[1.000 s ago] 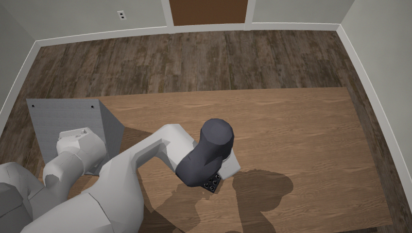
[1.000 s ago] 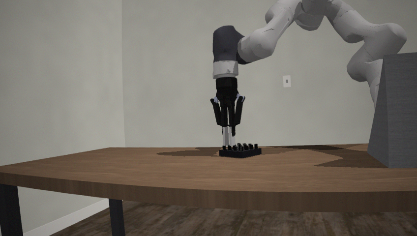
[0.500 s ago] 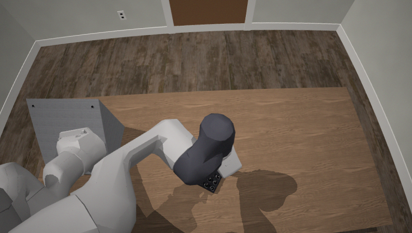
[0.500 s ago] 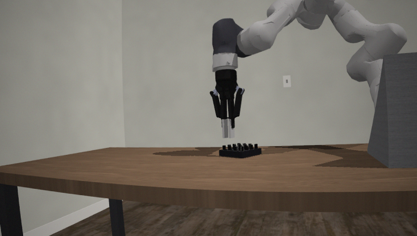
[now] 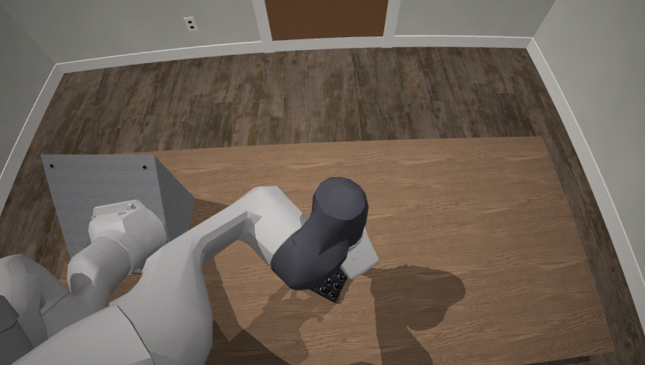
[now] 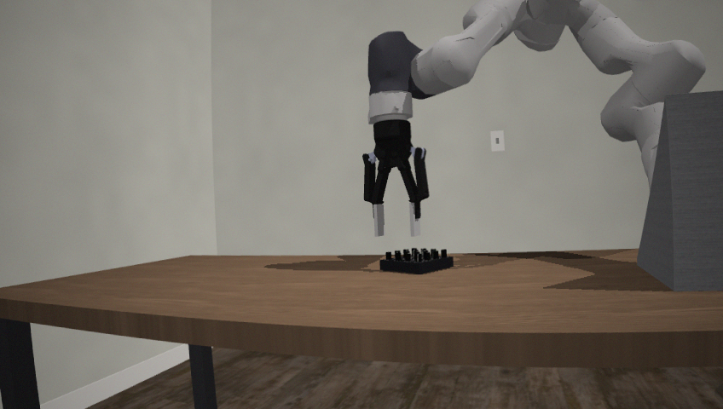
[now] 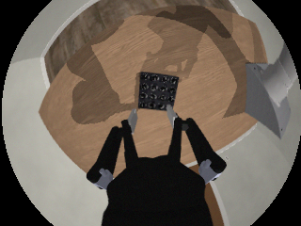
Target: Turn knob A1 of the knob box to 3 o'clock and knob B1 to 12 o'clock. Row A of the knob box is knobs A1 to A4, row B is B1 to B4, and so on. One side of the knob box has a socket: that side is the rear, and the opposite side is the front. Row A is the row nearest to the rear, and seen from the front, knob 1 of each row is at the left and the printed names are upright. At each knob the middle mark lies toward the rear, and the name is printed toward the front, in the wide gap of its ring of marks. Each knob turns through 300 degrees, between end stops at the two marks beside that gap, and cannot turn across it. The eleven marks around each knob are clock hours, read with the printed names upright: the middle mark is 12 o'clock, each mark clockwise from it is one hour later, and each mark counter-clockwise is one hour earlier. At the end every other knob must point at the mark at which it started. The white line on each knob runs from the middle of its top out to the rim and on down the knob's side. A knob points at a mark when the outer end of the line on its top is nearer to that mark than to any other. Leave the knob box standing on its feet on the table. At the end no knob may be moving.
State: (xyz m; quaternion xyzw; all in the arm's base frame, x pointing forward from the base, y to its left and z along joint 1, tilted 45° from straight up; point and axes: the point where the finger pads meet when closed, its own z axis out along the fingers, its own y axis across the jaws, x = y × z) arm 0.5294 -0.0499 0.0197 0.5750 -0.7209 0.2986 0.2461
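Above the knob box (image 5: 335, 289) (image 6: 417, 264) (image 7: 158, 91), the gripper (image 6: 396, 220) (image 7: 151, 111) points down, fingers spread around nothing.
The box sits on the table (image 5: 452, 203) (image 6: 304, 298) (image 7: 155, 137); from the top, the arm (image 5: 172, 289) (image 6: 446, 60) partly hides it.

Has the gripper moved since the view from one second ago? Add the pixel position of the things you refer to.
Yes. In the exterior view the gripper (image 6: 396, 235) (image 7: 151, 111) has risen away from the knob box (image 6: 417, 264) (image 7: 158, 91) (image 5: 332, 289), and its fingers have spread apart.
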